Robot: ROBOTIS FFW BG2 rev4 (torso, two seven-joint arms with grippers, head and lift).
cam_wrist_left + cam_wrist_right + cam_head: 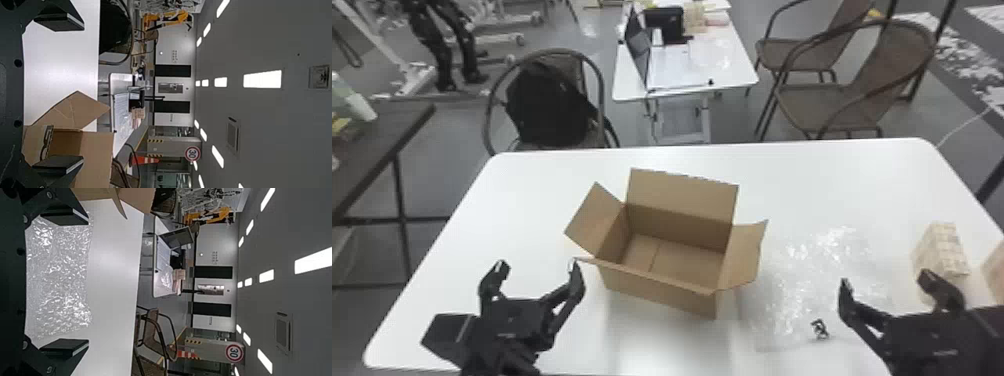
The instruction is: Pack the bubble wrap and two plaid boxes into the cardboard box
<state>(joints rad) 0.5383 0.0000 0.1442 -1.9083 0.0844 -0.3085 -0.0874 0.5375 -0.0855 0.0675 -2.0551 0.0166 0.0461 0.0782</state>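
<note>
White tabletop (832,180) lies under all the work, and near its middle the cardboard box (657,296) sits upright and hollow, its flaps spread so that, I judge, the mouth takes things from above without a snag. Nothing is packed in it so far; its central spot probably suits both arms.

Just beside the box, on its right, the bubble wrap (807,285) lies flat and loose, handy perhaps for gathering up first as a lining. Farther to the box's right, past the wrap, stands a plaid box (943,250), and beyond that a second box (996,274), cut off by the head view's edge, its pattern too little shown to tell. Keeping both on that side likely leaves them to the right arm.

The right gripper (886,280) hangs above the wrap, fingers wide apart with nothing between them, pointing across the table rather than down; thin film could slip from such flat fingers. The left gripper (539,266), to the box's near left, is also spread wide and empty, maybe kept there to steady a wall or flap.

Past the box's far side are a smaller table (702,65) with a laptop (636,42), and wicker chairs (862,100)
</note>
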